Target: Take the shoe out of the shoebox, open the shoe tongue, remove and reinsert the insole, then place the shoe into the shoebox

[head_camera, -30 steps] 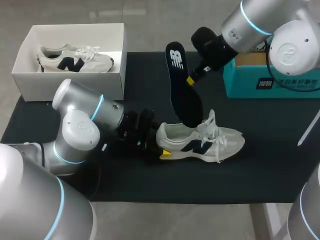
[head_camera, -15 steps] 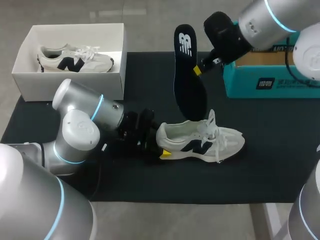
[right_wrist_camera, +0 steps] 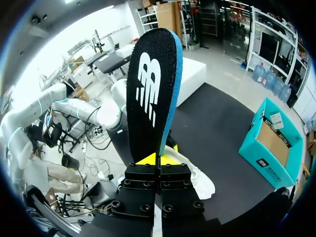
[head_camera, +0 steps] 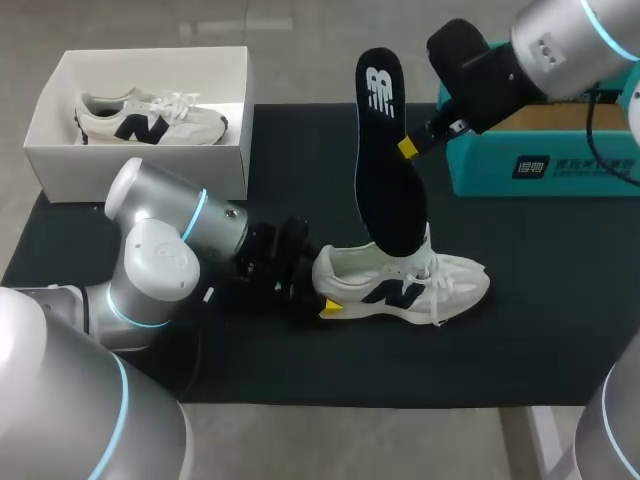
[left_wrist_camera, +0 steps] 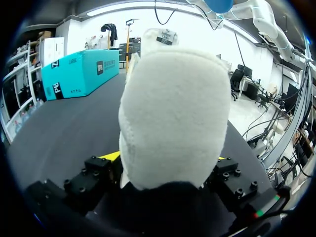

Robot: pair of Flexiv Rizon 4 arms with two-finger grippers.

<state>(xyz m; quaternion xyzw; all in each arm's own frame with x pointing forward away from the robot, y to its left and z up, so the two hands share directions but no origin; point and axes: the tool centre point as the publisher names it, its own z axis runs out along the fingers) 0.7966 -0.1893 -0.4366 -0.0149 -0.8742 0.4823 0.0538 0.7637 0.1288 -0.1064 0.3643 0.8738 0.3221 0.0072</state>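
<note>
Here, insole (head_camera: 385, 160) clamped in right gripper (head_camera: 408, 148), tip above shoe (head_camera: 400, 285)

You see the shoe (left_wrist_camera: 173, 113) heel in soft, napped off-white cloth, the insole (right_wrist_camera: 150, 94) matt black on its face with a smooth blue foam edge, and the counter (head_camera: 540, 340) covered in matt dark fabric.

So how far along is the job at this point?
Done: the shoe is out on the black mat, with its heel clamped by the left gripper. In hand: the right gripper holds the insole upright above the shoe, its lower end clear of the opening. It is fully out. Left: putting the insole back in and boxing the shoe.
</note>
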